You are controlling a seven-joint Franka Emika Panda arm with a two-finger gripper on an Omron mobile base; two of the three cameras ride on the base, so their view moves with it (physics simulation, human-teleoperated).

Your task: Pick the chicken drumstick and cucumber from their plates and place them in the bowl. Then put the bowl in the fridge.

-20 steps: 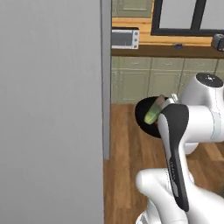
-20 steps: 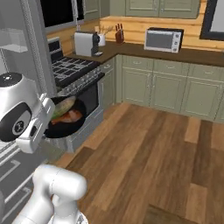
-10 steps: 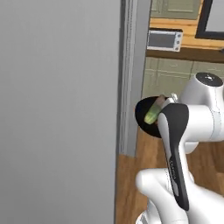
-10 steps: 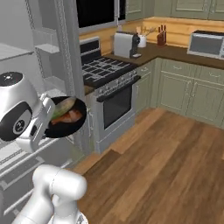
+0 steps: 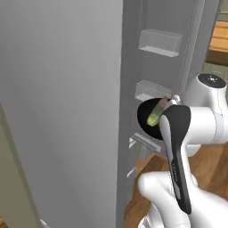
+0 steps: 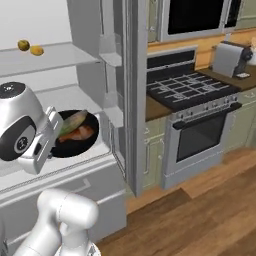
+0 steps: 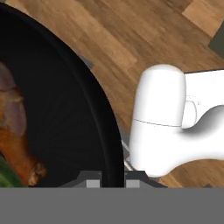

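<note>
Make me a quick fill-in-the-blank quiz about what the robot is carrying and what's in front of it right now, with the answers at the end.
1. The gripper is shut on the rim of the black ____.
2. Beside the chicken drumstick in the bowl lies the pale green ____.
3. The bowl is held in front of the open ____, whose shelves are white.
4. On the fridge's upper shelf sit two small yellow-orange ____.

Answers: bowl; cucumber; fridge; fruits

drumstick (image 6: 81, 133) and cucumber (image 6: 73, 121) in black bowl (image 6: 75, 147) before open fridge (image 6: 95, 60)
</note>
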